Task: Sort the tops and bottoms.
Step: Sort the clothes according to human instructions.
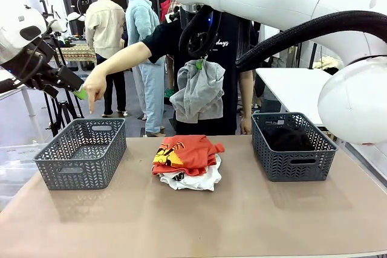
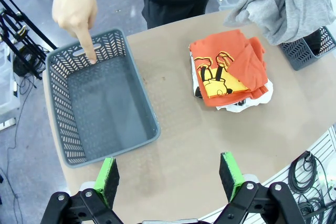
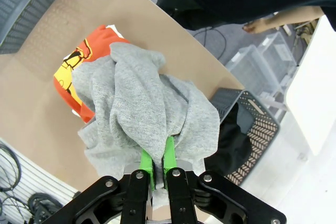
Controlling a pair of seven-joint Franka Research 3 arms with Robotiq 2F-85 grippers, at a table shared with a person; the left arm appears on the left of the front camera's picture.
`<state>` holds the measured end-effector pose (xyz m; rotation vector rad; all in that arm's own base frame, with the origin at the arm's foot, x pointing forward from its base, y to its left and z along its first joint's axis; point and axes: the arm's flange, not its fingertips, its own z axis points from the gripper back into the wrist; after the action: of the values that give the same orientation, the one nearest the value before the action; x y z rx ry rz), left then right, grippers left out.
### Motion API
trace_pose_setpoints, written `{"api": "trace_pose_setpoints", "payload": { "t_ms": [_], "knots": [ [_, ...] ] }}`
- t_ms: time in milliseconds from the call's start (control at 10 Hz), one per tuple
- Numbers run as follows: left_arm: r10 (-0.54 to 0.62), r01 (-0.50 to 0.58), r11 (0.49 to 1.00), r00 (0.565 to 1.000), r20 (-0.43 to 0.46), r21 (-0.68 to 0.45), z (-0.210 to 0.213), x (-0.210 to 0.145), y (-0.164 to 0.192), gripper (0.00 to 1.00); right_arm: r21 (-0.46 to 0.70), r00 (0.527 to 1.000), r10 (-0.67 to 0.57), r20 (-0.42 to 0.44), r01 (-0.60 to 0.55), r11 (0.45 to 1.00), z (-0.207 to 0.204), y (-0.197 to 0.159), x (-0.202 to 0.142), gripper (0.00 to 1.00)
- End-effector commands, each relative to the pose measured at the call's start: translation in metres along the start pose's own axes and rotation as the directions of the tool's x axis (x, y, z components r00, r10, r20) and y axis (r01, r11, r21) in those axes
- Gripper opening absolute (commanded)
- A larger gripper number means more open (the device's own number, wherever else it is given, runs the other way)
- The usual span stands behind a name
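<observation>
Aloft, right gripper (image 3: pixel 158 151) pinched on grey T-shirt (image 3: pixel 147 103), left gripper (image 2: pixel 168 169) spread wide, empty.

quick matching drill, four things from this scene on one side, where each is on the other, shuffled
1 grey T-shirt
2 orange-red T-shirt
3 left basket
4 right basket

A holds black cloth
B hangs from the shut right hand
C tops the pile mid-table
D person's finger points down at it

Pairs: 1-B, 2-C, 3-D, 4-A
</observation>
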<state>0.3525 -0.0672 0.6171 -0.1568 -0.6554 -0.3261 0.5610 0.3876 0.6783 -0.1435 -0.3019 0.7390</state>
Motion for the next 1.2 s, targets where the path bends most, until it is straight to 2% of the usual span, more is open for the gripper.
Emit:
{"api": "trace_pose_setpoints", "payload": {
  "t_ms": [0,200,400,500,700,800,1000,1100],
  "knots": [
    [0.000,0.000,1.000,1.000,0.000,0.000,0.000,0.000,0.000,1.00,-0.004,1.000,-0.010,-0.003,0.010,1.000,0.003,0.001,-0.003,0.00],
    [0.008,-0.005,0.996,1.000,-0.028,0.094,0.027,-0.020,0.047,1.00,-0.004,1.000,-0.010,-0.003,0.010,1.000,0.003,0.001,-0.003,0.00],
    [0.038,-0.034,0.987,0.999,-0.021,0.157,0.045,-0.036,0.076,1.00,0.000,1.000,0.000,0.000,0.000,1.000,0.000,0.000,0.000,0.00],
    [0.056,-0.054,0.984,0.998,-0.005,0.172,0.054,-0.040,0.084,1.00,0.039,0.994,0.059,0.093,-0.063,0.997,0.000,0.016,0.027,0.00],
    [0.082,-0.088,0.982,0.996,0.044,0.169,0.069,-0.045,0.090,1.00,0.106,0.959,0.187,0.213,-0.213,0.971,-0.001,0.058,0.080,0.00],
    [0.081,-0.081,0.983,0.997,0.011,0.165,0.061,-0.037,0.090,1.00,0.127,0.927,0.237,0.289,-0.283,0.951,0.001,0.078,0.104,0.00],
    [0.081,-0.081,0.983,0.997,0.011,0.165,0.061,-0.037,0.090,1.00,0.153,0.849,0.288,0.443,-0.388,0.909,0.011,0.116,0.141,0.00],
    [0.081,-0.081,0.983,0.997,0.011,0.165,0.061,-0.037,0.090,1.00,0.150,0.820,0.307,0.483,-0.423,0.893,0.012,0.128,0.154,0.00]
  ]
}}
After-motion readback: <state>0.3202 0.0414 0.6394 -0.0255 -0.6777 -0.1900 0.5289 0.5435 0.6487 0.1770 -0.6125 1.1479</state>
